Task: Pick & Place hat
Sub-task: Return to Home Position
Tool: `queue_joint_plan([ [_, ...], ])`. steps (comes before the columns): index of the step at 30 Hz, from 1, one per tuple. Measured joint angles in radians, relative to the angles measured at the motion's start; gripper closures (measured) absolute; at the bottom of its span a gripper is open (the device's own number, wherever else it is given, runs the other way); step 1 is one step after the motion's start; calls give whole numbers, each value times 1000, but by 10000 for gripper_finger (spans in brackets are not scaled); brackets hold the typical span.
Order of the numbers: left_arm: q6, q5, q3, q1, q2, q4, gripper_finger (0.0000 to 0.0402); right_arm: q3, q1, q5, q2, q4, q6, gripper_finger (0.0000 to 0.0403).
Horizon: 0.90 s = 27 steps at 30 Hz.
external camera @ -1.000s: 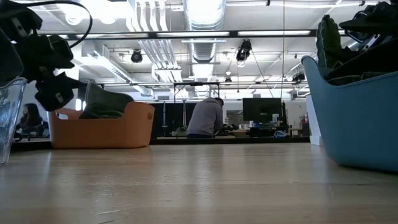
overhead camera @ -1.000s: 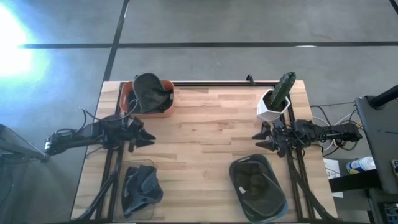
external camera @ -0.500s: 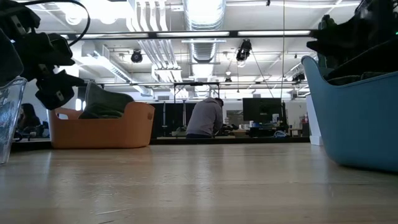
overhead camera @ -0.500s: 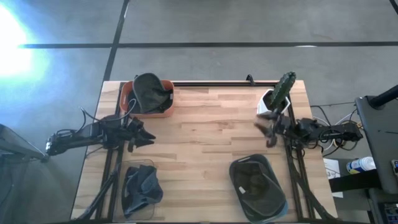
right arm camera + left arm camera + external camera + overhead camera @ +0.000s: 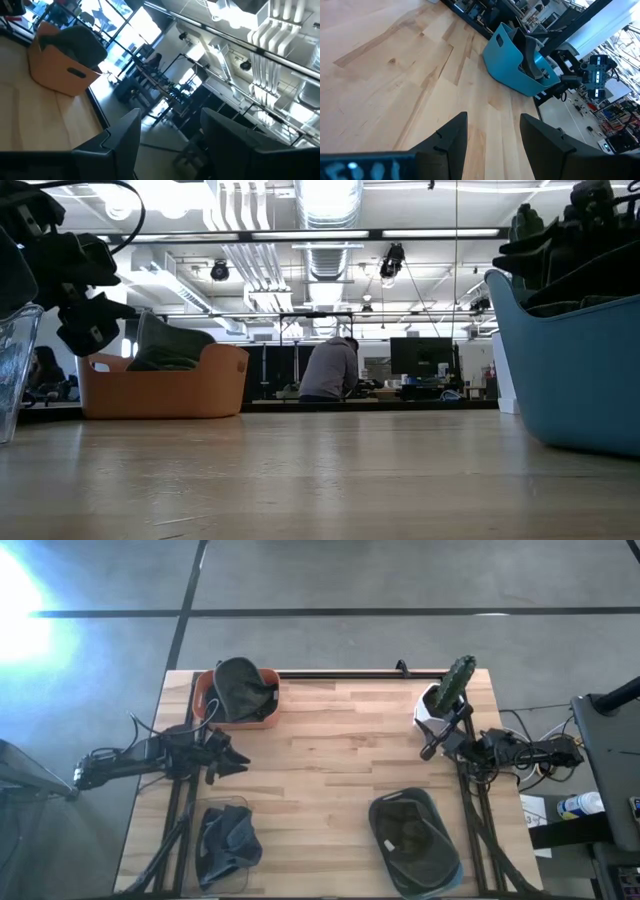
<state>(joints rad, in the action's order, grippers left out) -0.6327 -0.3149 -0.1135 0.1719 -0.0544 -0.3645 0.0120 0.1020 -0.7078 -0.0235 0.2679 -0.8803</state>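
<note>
A dark hat lies in the orange basket at the table's far left; it also shows in the right wrist view. Another dark hat lies in the blue basket at the near right. My left gripper hangs open and empty over the table's left side, below the orange basket in the high view. My right gripper is open and empty at the right, next to the white plant pot, tipped upward.
A clear bin with dark cloth stands at the near left. A green plant rises from the white pot at the far right. The bare wood between the arms is free. A person sits in the room beyond the table.
My right gripper has risen from above the blue basket's far side and gone toward the far edge, next to the plant pot, tipping its fingers upward. It stays open and empty.
</note>
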Motion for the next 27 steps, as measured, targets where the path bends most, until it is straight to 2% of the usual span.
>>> queue_joint_plan([
  [9,-29,-18,-2,0,0,-2,227,0,0,0,0,-2,199,199],
  [11,78,-10,0,-3,-1,17,227,0,0,0,0,-2,249,199],
  [18,393,100,52,-47,-6,311,227,0,0,0,0,-2,380,199],
  [22,435,148,106,-71,-7,463,227,0,0,0,0,-2,412,199],
  [27,489,159,106,-75,-16,488,227,0,0,0,0,-2,402,199],
])
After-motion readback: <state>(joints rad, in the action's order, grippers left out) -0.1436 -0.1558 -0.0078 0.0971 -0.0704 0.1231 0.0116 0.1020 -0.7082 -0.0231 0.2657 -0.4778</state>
